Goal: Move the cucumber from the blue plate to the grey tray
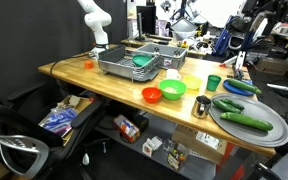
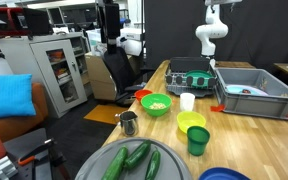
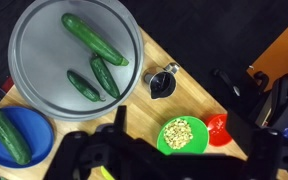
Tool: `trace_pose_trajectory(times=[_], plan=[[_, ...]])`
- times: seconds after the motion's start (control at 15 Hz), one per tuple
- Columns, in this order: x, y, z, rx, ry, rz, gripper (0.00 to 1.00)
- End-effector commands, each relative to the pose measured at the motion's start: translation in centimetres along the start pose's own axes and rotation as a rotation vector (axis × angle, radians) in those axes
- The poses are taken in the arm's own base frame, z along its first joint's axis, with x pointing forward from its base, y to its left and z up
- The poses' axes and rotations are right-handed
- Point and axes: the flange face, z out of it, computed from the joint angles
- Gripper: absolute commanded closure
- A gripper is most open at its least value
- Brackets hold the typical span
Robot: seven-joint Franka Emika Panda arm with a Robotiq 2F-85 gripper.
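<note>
The slender dark green cucumber (image 3: 9,133) lies on the small blue plate (image 3: 41,150) at the lower left of the wrist view. The big round grey tray (image 3: 34,75) lies just beside it and holds three other cucumbers. In both exterior views the tray (image 1: 274,128) (image 2: 99,165) is at the table's near end, with the blue plate (image 1: 246,91) (image 2: 224,175) next to it. My gripper (image 3: 184,150) is open and empty. It is high up, above the table's near end.
A green bowl of nuts (image 3: 184,135), a red bowl (image 3: 216,128) and a metal cup (image 3: 164,82) stand mid-table. A green cup (image 1: 214,83), a white cup (image 2: 187,101), a dish rack (image 1: 134,62) and a grey bin (image 2: 254,95) lie further along.
</note>
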Motion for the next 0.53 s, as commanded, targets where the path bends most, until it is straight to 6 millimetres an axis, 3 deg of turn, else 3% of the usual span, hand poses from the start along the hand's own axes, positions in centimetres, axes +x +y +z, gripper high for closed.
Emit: trace_pose_trajectory(times=[0.0, 0.27, 0.47], plan=[[0.3, 0.1, 0.2, 0.009, -0.006, 0.012, 0.0], [1.3, 1.3, 0.9, -0.025, 0.021, 0.035, 0.0], [2.7, 3.7, 1.6, -0.066, 0.056, 0.069, 0.0]])
